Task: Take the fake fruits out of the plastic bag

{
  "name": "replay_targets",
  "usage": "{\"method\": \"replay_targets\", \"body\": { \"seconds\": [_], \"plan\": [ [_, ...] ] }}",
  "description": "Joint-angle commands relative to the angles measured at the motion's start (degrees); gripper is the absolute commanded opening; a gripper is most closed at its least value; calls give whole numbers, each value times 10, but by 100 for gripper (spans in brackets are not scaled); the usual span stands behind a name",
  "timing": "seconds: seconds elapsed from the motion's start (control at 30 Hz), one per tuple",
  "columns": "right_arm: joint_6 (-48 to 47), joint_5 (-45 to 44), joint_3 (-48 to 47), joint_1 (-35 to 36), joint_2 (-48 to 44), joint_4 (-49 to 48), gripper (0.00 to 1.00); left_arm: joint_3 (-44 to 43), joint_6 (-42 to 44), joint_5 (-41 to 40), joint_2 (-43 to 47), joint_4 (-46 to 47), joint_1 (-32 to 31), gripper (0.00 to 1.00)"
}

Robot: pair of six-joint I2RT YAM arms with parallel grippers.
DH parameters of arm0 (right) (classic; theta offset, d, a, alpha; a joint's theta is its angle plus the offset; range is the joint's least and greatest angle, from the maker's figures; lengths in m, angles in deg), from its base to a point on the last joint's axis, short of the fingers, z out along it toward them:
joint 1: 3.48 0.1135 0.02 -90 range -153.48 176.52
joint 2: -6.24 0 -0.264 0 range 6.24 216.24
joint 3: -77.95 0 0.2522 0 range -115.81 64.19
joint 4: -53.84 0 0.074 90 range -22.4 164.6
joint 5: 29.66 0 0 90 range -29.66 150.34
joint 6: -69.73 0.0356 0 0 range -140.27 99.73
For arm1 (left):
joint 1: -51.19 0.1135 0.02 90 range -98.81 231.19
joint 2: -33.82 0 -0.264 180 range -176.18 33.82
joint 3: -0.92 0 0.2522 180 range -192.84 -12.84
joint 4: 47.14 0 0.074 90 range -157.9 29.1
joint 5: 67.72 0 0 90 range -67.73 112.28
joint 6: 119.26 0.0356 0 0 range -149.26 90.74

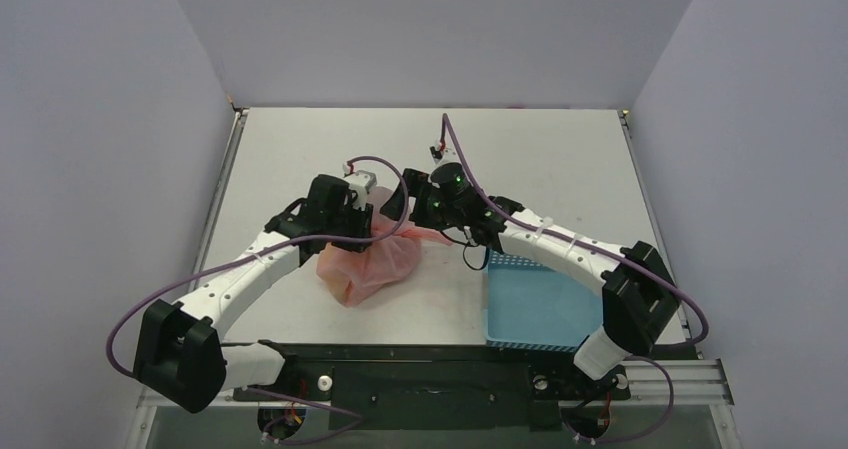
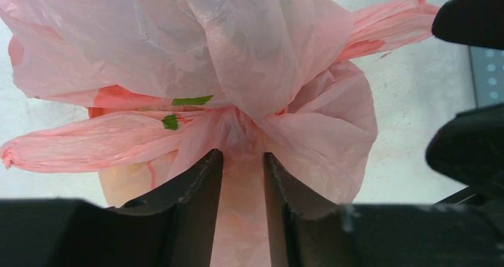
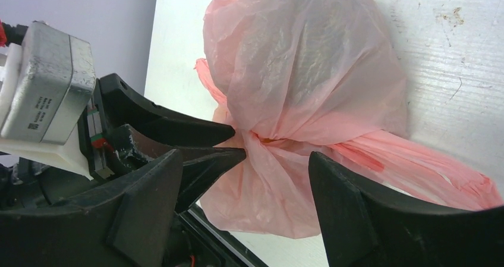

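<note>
The pink plastic bag (image 1: 372, 265) lies bunched on the table between both arms, its neck gathered upward. My left gripper (image 2: 243, 157) is closing on the gathered neck; it also shows in the top view (image 1: 370, 216). My right gripper (image 3: 246, 160) is open, its fingers still short of the same neck, just right of the left gripper (image 3: 235, 143). It also shows in the top view (image 1: 405, 205). The bag fills the left wrist view (image 2: 249, 59) and the right wrist view (image 3: 309, 71). The fruits are hidden inside; only a faint yellow patch (image 2: 125, 182) shows through.
A blue perforated basket (image 1: 540, 304) stands at the front right of the table, under the right arm; its corner shows in the left wrist view (image 2: 484, 71). The table (image 1: 300, 159) has raised rails along its left and right edges and a black rail at the front.
</note>
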Motion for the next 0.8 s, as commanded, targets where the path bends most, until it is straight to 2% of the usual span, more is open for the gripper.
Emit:
{"method": "replay_targets", "body": {
  "seconds": [0.0,0.03,0.07,0.13,0.2,0.33,0.47,0.57,0.63,0.77],
  "plan": [
    [28,-34,-16,7,10,-47,73,-18,18,14,-9,15,19,23],
    [37,-46,-21,9,17,-41,73,-17,18,22,-9,14,27,15],
    [46,-50,-21,12,20,-41,73,-16,19,24,-7,14,29,12],
    [77,-45,-16,14,33,-59,71,-10,22,28,1,15,29,0],
    [89,-39,-27,20,51,-66,70,-5,24,32,8,17,28,0],
    [66,-44,-85,40,94,-19,70,11,34,19,30,27,16,0],
    [41,-97,-115,60,113,-1,71,39,49,-60,72,53,-44,0],
    [45,-190,-126,75,119,19,69,47,50,-113,103,61,-93,0],
    [66,-188,-116,79,124,5,62,50,48,-141,119,57,-109,0],
    [76,-209,-127,96,137,21,59,77,50,-176,144,81,-115,0]
  ]
}}
